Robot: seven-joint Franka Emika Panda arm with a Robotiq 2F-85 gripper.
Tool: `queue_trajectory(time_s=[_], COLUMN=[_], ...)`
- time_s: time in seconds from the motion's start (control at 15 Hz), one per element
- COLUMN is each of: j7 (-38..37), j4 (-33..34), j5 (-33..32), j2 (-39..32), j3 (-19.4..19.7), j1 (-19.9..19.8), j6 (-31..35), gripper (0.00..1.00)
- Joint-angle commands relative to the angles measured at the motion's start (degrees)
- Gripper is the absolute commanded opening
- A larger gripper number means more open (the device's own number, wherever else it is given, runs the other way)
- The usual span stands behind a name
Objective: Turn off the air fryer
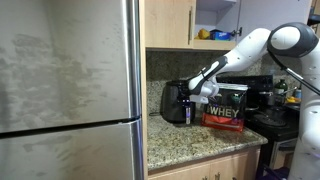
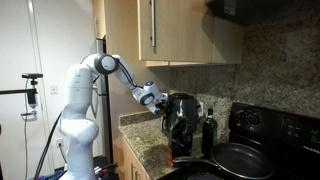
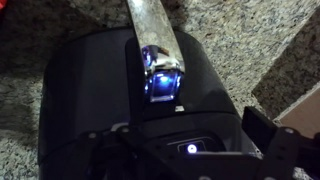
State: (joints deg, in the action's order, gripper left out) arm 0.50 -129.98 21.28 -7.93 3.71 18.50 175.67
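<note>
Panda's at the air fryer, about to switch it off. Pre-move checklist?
1. Target found: ok. The air fryer stands on the counter.
2. Gripper placement: ok. The gripper is at the fryer, and the wrist view looks down on its front.
3. Power off: not ok. A blue light glows on the fryer, so it looks powered.
4. Jaw state: open. The wrist view shows the fingers wide apart.
5. Contact with the control: cannot tell.
6. Clearance to the lettered tub: cannot tell. It stands close beside the arm.
</note>
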Motion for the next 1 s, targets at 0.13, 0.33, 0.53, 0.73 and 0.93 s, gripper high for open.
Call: queue_trajectory(time_s=[0.13,0.33,0.53,0.73,0.93], j7=[0.0,0.8,-2.74,-7.79,-8.84], j4=[0.0,-4.16,-10.98,-16.19,-14.5], j5=[0.0,0.61,-5.78,-3.45,-5.64], j2=[0.0,3.62,9.88,13.22,11.94], j3=[0.0,-0.86,-4.1,-6.87,-8.77], j1=[0.0,0.82,-2.26,-3.08,-4.8], j6=[0.0,9.3,9.39,15.2,16.58], gripper=[1.0,1.0,1.0,1.0,1.0])
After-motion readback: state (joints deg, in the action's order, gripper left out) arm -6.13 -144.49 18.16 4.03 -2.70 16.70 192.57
